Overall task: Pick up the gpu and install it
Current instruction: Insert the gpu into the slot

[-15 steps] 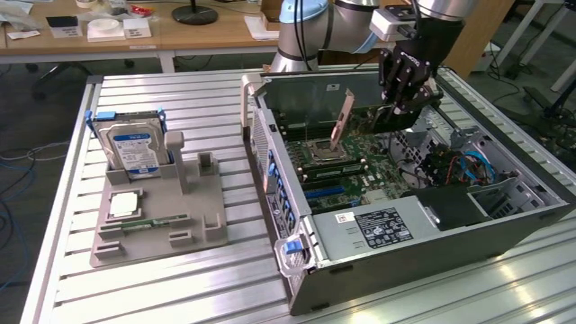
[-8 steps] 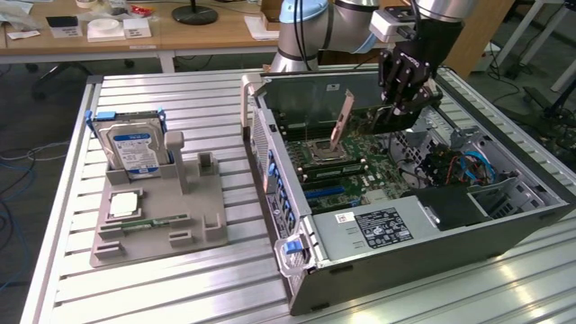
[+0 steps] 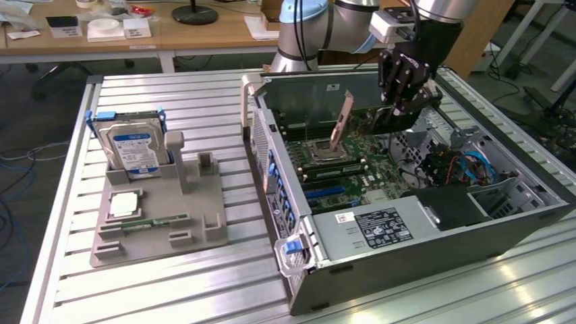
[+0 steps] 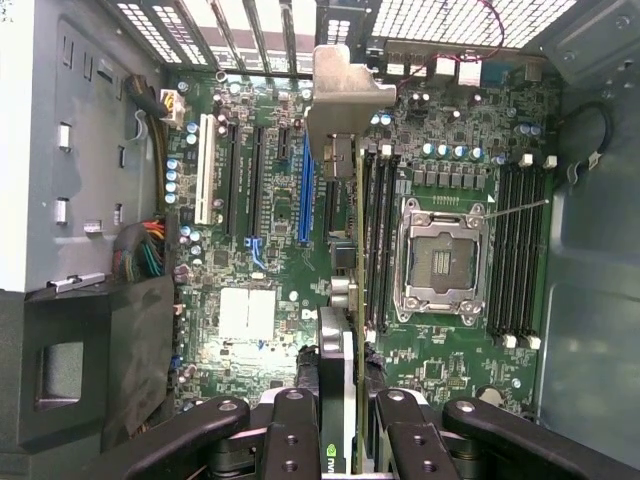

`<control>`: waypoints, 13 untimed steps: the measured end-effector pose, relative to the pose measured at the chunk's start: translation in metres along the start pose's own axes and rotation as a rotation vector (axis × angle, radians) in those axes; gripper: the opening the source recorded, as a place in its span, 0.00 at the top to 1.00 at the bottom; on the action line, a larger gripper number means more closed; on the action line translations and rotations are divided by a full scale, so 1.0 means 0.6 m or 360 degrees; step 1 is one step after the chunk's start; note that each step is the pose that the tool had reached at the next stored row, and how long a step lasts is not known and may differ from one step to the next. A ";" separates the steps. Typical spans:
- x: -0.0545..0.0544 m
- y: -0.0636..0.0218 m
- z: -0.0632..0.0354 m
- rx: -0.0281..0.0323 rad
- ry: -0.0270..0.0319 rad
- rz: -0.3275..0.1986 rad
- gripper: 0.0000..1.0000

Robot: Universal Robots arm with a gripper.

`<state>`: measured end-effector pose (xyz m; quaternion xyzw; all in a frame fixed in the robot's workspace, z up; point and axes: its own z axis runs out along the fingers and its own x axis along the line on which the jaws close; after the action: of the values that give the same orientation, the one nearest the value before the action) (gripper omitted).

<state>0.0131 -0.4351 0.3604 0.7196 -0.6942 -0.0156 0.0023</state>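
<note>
While pinching the gpu (image 4: 340, 100) edge-on in the gripper's (image 4: 350, 420) narrowed fingers (image 4: 296, 430) above the motherboard (image 4: 250, 310), hold it plumb. Line its lower edge with the long blue slot (image 4: 303, 190), bracket toward the rear grille (image 4: 450, 20); press straight down, evenly, without twisting.

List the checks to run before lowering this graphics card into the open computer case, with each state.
1. Grip: black fingers of the gripper clamp the flat green graphics card with silver metal bracket: ok.
2. Card parallel to the long blue motherboard slot: ok.
3. Card over that slot: not ok, it lines up beside it, toward the silver processor socket.
4. Slot free of cables: ok.
5. Bracket facing the case's rear openings: ok.
6. Card seated: not ok, held above the green motherboard.
</note>
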 end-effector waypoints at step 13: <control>0.000 0.002 0.000 0.00002 0.00001 0.0000 0.73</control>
<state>0.0119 -0.4349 0.3602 0.7197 -0.6942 -0.0156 0.0023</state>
